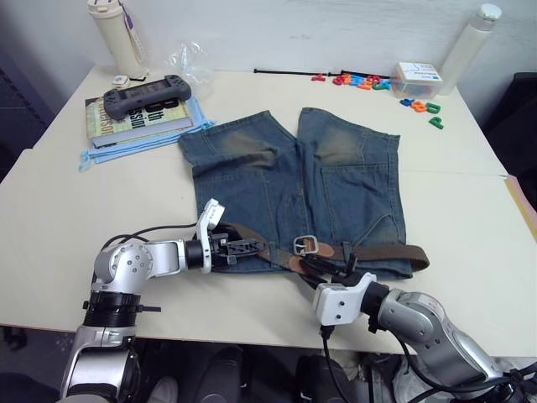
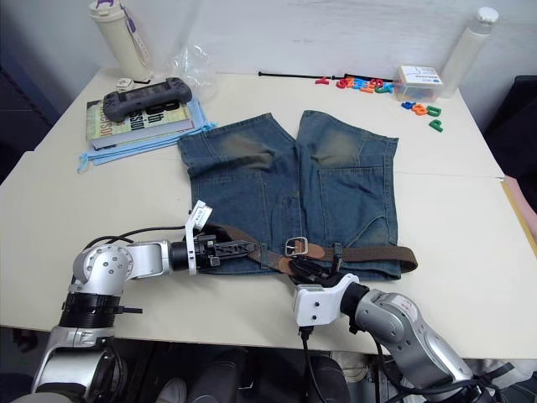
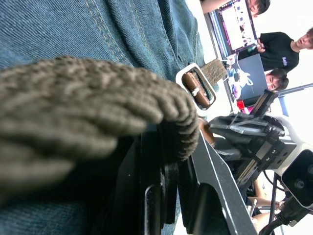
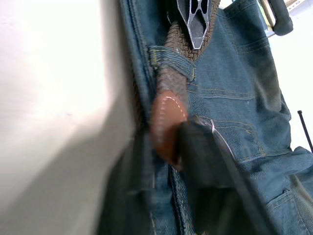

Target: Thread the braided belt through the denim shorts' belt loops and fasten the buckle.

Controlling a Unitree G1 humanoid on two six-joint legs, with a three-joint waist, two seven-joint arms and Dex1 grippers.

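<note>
The denim shorts lie flat on the table with the waistband at the near edge. The braided belt runs along the waistband, and its silver buckle rests near the middle. My left gripper is shut on the braid at the waistband's left end. My right gripper sits just below the buckle, with its fingers closing on the belt's brown leather tip. In the right wrist view the braid passes under one belt loop just beyond that tip.
A book with a grey game controller on a light blue cloth lies at the back left, beside a cream bottle. A thin black cord, coloured letters, a white box and a white bottle line the far edge. People sit beyond the table.
</note>
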